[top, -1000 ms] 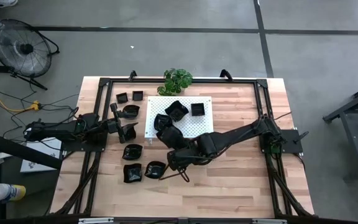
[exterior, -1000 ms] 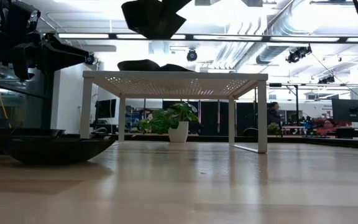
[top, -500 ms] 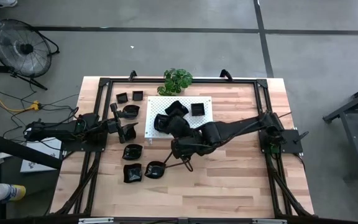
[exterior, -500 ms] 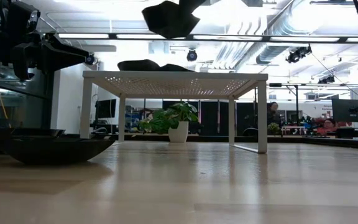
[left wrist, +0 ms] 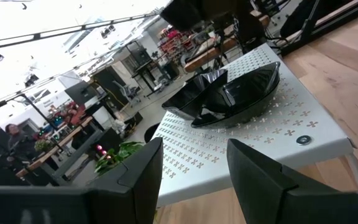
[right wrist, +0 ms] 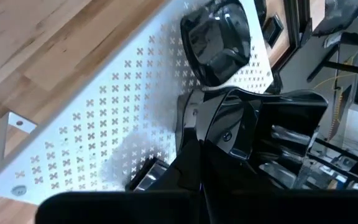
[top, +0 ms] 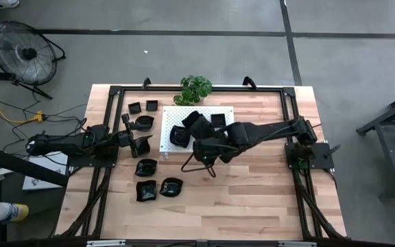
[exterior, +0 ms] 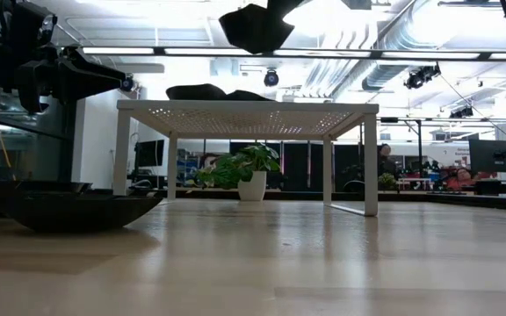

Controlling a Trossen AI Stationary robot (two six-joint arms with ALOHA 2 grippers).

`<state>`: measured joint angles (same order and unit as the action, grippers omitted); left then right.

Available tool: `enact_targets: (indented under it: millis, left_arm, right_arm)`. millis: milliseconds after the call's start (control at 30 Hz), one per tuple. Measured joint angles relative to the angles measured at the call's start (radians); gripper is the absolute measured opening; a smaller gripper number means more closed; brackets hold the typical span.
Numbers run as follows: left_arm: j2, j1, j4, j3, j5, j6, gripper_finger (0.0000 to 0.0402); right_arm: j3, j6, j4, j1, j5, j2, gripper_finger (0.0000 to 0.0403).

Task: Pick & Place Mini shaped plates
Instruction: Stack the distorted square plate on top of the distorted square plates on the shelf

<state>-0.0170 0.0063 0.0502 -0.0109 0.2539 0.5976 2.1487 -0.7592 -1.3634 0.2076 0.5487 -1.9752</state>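
Right gripper (top: 199, 132) is over the white board (top: 219, 140), pinching a black plate (right wrist: 241, 124) held well above it. Left gripper (left wrist: 191, 180) waits beside the board, fingers spread, empty. To place well: lower over a bare patch, clear of the plates already on it (top: 217, 121), level the plate, then release.

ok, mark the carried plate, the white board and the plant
carried plate (exterior: 255, 28): low view, middle of its dark underside.
white perforated board (top: 221, 139): high view, bare patch by its right edge.
potted plant (top: 196, 88): high view, middle of the leaves.
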Motion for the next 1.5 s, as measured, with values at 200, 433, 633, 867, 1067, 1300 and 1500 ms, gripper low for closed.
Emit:
enact_targets:
  millis: [200,433,633,867,1067,1300,1500]
  left_arm:
    - [0.000,0.000,0.000,0.000,-0.003,0.000,0.0175]
    - [0.000,0.000,0.000,0.000,-0.005,0.000,0.0175]
    - [0.000,0.000,0.000,0.000,-0.005,0.000,0.0175]
    - [0.000,0.000,0.000,0.000,-0.006,0.000,0.0175]
    - [0.000,0.000,0.000,0.000,-0.008,0.000,0.0175]
    - [0.000,0.000,0.000,0.000,-0.008,0.000,0.0175]
    - [0.000,0.000,-0.001,0.000,-0.008,0.000,0.0175]
  right_arm:
    - [0.000,0.000,-0.020,-0.028,0.005,0.008,0.0000]
    - [-0.001,0.001,-0.025,-0.063,-0.006,0.009,0.0000]
    - [-0.005,0.021,-0.029,-0.115,-0.019,0.009,0.0000]
    - [-0.005,-0.057,-0.015,-0.160,-0.088,0.009,0.0000]
    - [-0.005,-0.175,-0.014,-0.169,-0.100,0.004,0.0000]
    - [-0.006,-0.226,0.018,-0.181,-0.144,-0.025,0.0000]
    - [-0.006,-0.229,0.048,-0.209,-0.155,-0.041,0.0000]
